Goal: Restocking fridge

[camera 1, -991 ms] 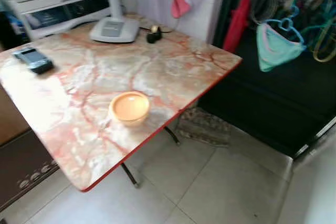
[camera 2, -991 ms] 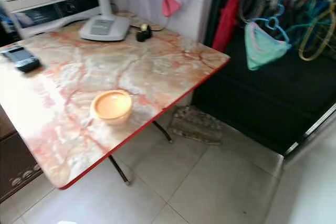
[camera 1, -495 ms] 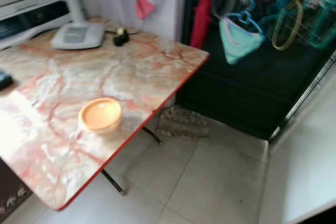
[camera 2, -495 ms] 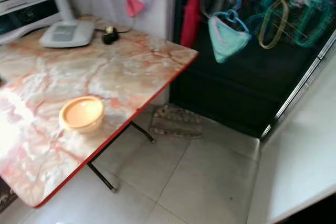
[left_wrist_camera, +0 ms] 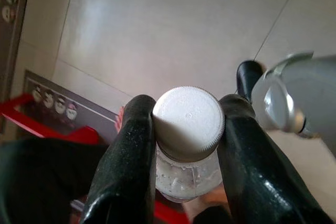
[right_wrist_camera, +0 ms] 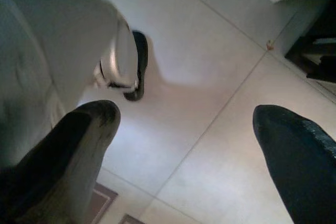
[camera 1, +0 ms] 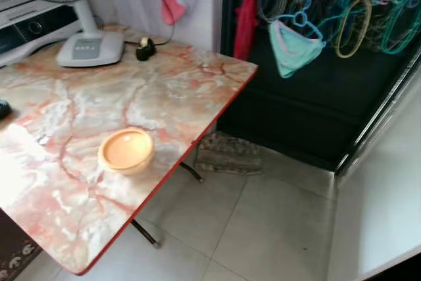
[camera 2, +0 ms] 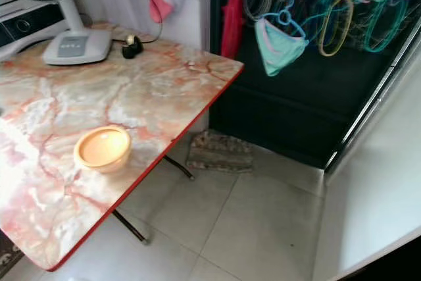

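Observation:
My left gripper is shut on a clear plastic bottle with a white ribbed cap, its two black fingers pressing the neck from either side above the pale tiled floor. My right gripper hangs open over the floor tiles with nothing between its fingers. An orange bowl sits on the marble-patterned table near its red front edge.
A fan base and a small dark object stand at the table's far side. A folded mat lies on the floor beside the table leg. Hangers and a teal garment hang in a dark opening. A white surface rises at the right.
The camera has kept swinging right: the table and bowl slid left in view, the phone has nearly left the picture, and more of the white surface at the right came in.

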Available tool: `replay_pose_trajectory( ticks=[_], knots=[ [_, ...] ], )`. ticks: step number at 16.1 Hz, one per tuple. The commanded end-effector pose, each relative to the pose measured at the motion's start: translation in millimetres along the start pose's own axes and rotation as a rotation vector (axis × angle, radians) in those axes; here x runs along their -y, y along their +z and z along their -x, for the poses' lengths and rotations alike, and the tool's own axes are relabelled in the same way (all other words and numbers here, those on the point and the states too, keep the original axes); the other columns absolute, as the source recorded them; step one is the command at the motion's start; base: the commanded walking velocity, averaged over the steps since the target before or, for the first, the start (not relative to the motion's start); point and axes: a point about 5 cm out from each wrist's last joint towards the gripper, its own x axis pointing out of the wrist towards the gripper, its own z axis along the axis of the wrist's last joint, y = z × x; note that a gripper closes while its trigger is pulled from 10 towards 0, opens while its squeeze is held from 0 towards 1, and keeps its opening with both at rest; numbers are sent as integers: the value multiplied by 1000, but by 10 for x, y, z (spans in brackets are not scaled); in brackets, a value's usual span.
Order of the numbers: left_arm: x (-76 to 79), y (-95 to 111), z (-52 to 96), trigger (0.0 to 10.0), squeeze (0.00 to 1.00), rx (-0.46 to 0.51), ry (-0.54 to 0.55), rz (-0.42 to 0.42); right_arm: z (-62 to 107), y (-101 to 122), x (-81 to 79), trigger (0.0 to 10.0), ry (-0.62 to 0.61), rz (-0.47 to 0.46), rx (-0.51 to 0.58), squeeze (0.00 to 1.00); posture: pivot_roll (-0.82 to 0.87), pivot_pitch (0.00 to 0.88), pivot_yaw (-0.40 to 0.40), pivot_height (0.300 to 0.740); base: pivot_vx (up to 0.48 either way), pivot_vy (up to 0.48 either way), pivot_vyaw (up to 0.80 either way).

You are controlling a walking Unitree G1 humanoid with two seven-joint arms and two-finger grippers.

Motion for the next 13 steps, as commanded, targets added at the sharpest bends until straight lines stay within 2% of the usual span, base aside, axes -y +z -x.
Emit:
replay_pose_trajectory(
  ticks=[1, 3, 6, 11, 13],
  knots=[
    [33, 43, -5, 10000, 0, 11, -16, -26, 3, -10, -2, 10000, 4, 2, 2, 0, 83, 0, 3, 740, 0, 0, -800],
    [17, 47, -7, 10000, 0, 8, -7, -18, 6, 1, 15, 10000, 12, 50, -2, 0, 98, 0, -7, 740, 0, 0, -800],
    [-23, -37, 5, 10000, 0, -12, 6, -24, 9, 3, 32, 10000, 8, 52, -1, 0, 105, 0, -18, 740, 0, 0, -800],
    [-15, -106, 14, 10000, 0, -34, 0, -28, 11, -4, 40, 10000, 5, 48, -5, 0, 96, 0, -21, 740, 0, -324, -800],
    [-21, -88, 12, 10000, 0, -26, 2, -26, 11, 15, 45, 10000, 3, 27, 15, 0, 99, 0, -22, 740, 0, -334, 0]
  ],
)
